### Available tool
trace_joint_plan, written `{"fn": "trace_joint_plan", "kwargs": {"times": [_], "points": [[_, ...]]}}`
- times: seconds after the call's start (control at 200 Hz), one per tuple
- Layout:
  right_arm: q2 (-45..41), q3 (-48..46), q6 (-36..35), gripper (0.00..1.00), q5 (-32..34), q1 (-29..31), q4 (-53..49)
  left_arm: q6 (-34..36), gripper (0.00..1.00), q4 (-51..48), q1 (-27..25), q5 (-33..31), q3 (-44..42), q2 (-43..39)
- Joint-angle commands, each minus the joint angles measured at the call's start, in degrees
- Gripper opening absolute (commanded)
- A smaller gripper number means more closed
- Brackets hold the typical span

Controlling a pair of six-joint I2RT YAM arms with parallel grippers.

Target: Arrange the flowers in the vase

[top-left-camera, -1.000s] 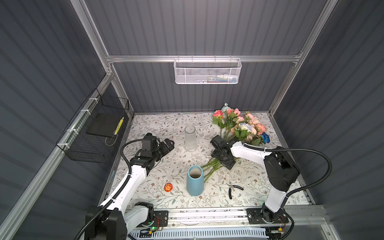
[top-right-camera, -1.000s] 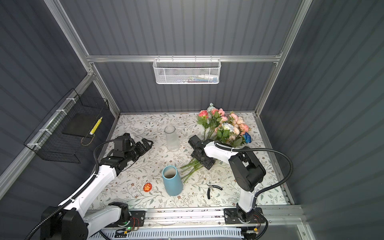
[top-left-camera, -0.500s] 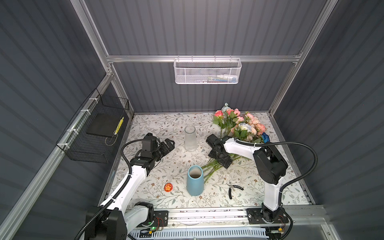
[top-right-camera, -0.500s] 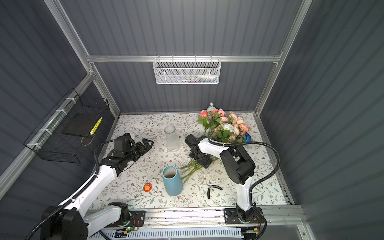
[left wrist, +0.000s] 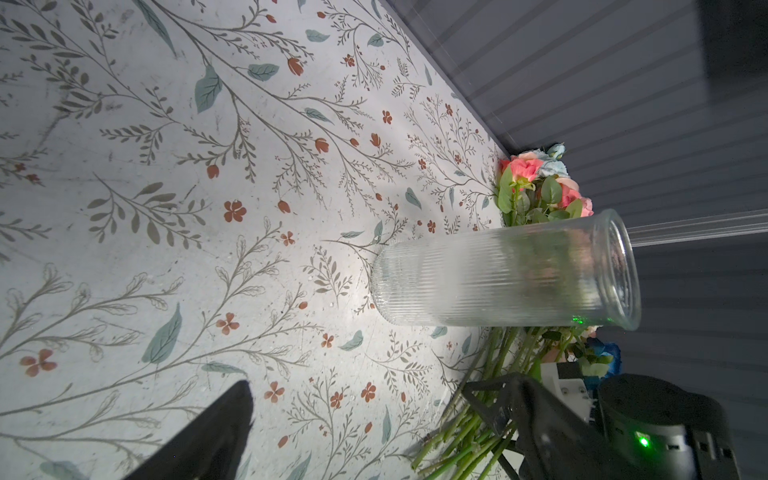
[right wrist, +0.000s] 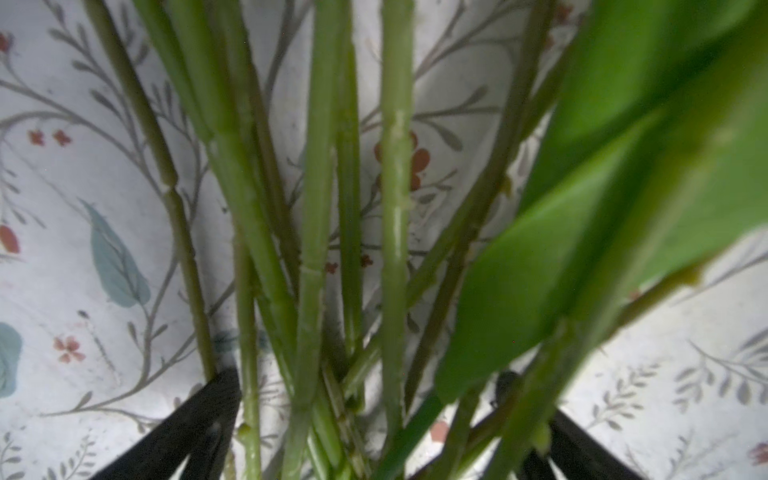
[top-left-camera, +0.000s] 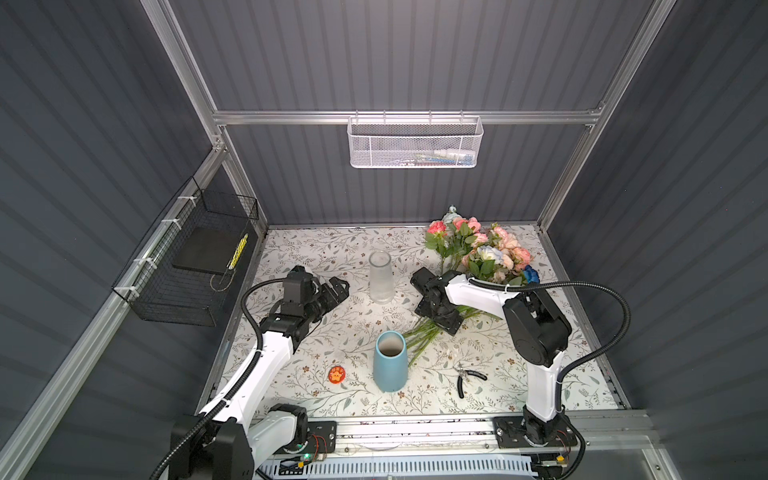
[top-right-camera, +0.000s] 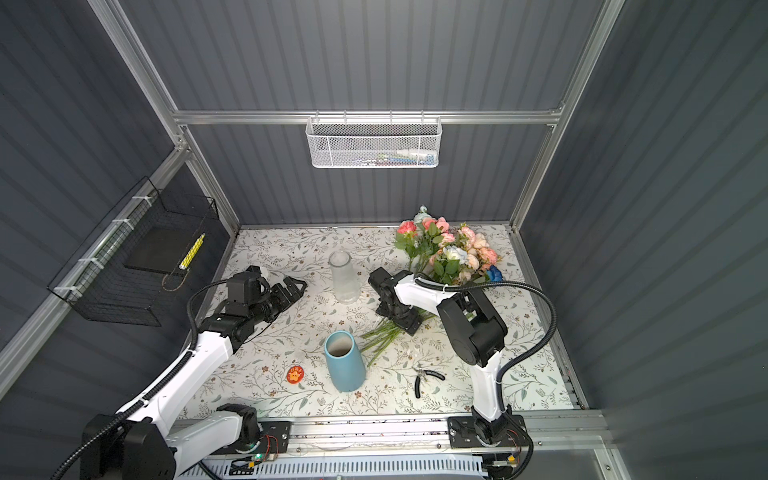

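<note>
We see the right arm folded sharply. From its base on the front rail the upper link rises to a dark elbow. The white forearm then reaches across the table (top-left-camera: pixel 316 249) toward the middle, with the wrist bent so the right claw (top-left-camera: pixel 446 326) points down at the tabletop. Its jaws are spread wide and straddle the green stems (right wrist: pixel 316 208) of the flowers (top-left-camera: pixel 482 249). In the right wrist view a black finger (right wrist: pixel 199 419) stands on each side of the bunch, and we see nothing pinched.

The flowers lie flat on the table. Their pink, peach and cream blooms sit beyond this claw toward the back wall, with one blue bloom at the bunch's edge. The cut ends fan out on the claw's nearer side, just beside the upright blue vase (top-left-camera: pixel 389 365).

The left arm stretches forward from its base with the wrist rolled onto its side. The left claw (top-left-camera: pixel 336 289) hovers over bare table, jaws spread, holding nothing.

The glass vase (top-left-camera: pixel 380 276) stands upright between the two claws, apart from both. A pair of pliers (top-left-camera: pixel 467 378) lies well apart from the right claw, toward the front rail.
</note>
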Motion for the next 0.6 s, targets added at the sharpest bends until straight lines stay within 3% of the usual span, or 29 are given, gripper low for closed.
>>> {"fn": "trace_joint_plan", "kwargs": {"times": [0.0, 0.28, 0.5, 0.595], "points": [[-1.8, -3.8, -2.5, 0.99, -0.5, 1.7, 2.3, 1.3, 1.00, -0.1, -0.2, 0.5, -0.5, -0.1], [-8.5, -7.4, -1.2, 0.99, 2.7, 2.0, 9.1, 1.1, 1.00, 0.1, -0.2, 1.1, -0.5, 0.4], [2.0, 4.6, -1.7, 0.99, -1.9, 0.2, -5.4, 1.2, 1.00, -0.4, -0.2, 0.5, -0.2, -0.7], [3.8, 4.7, -1.4, 0.99, -3.2, 0.1, -5.7, 1.4, 1.00, -0.6, -0.2, 0.0, -0.3, -1.2]]}}
